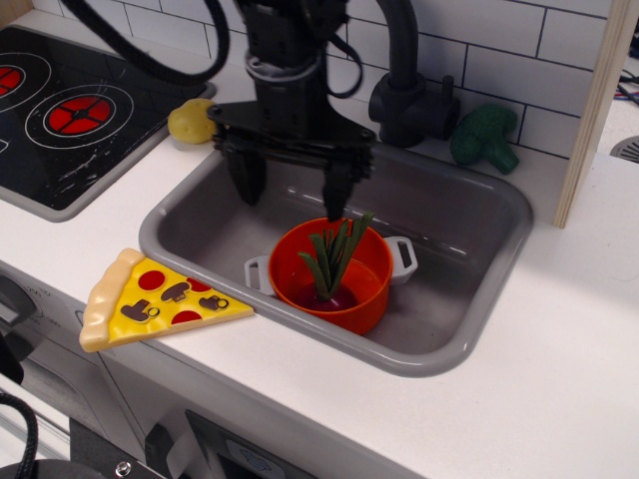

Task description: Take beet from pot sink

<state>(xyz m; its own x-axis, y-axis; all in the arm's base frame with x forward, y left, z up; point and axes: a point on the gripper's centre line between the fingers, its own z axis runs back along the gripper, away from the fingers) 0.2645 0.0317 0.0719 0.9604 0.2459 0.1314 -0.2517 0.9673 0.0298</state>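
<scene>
The white counter is flat and smooth. A grey sink is set into it in the middle. A black stove top with red rings sits at the left. A pizza slice lies on the front edge, just beside the sink. A yellow potato lies near the back, between stove and sink. Green broccoli lies by the wall, next to the black faucet.

A toy play kitchen: grey plastic sink with black faucet, printed hob, white tiled wall, plastic pizza on the worktop.
</scene>
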